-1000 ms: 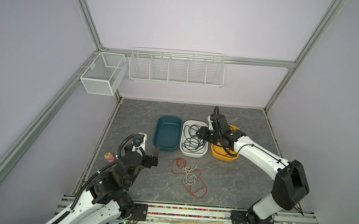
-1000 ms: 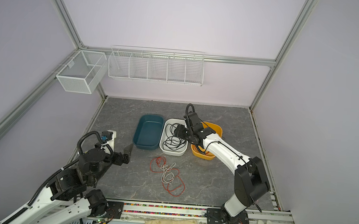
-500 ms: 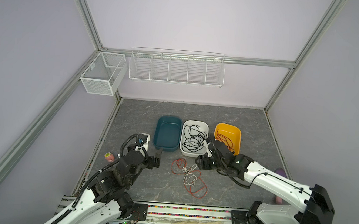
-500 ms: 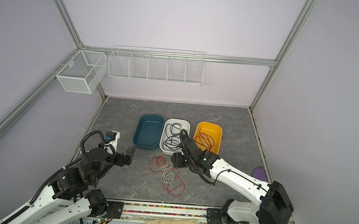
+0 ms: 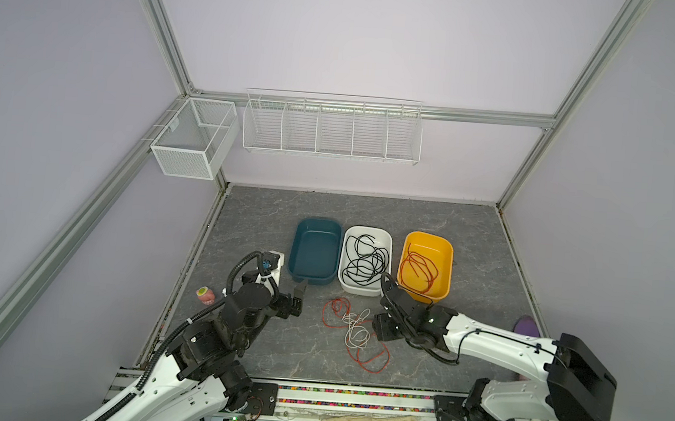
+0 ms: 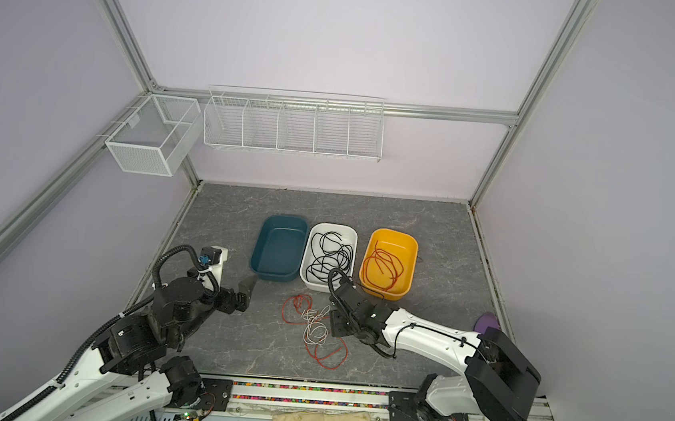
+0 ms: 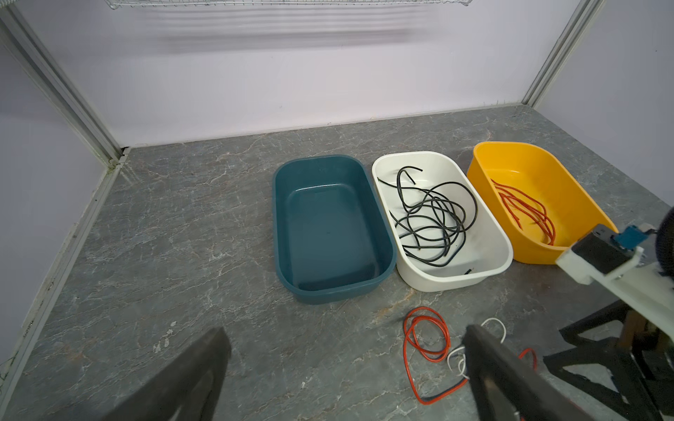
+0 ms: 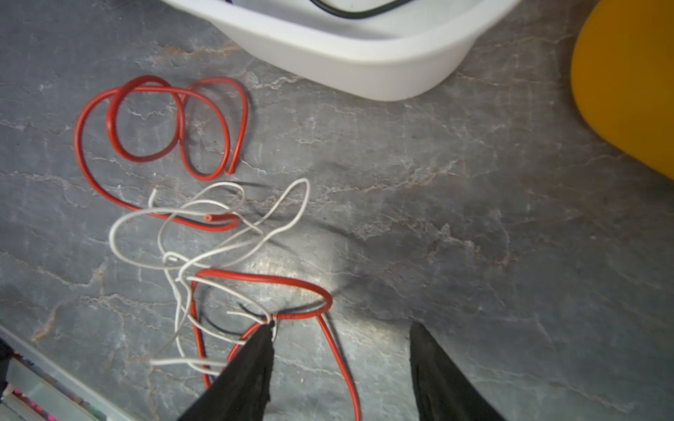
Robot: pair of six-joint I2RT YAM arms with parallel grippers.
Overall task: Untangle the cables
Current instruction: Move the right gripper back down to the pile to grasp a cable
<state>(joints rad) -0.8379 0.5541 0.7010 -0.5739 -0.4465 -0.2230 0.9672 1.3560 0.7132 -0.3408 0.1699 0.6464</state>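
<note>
My right gripper (image 8: 341, 333) stands low over the table (image 5: 471, 240), jaws partly apart with nothing between them. One fingertip (image 8: 260, 342) sits right where the red cable (image 8: 157, 87) and the white cable (image 8: 277, 207) cross (whether it presses on them I cannot tell). Those two lie tangled on the table in front of the white tub (image 5: 360, 290), the white loops laid over and through the red ones. In both top views the tangle is just beside my right gripper. My left gripper (image 7: 344, 330) hangs wide open and holds nothing, to the left of the tangle and apart from it, near a corner of the teal tub (image 5: 314, 251). A black cable (image 5: 365, 259) lies coiled in the white tub, and a second red cable (image 5: 420, 268) lies in the yellow tub (image 5: 428, 244).
</note>
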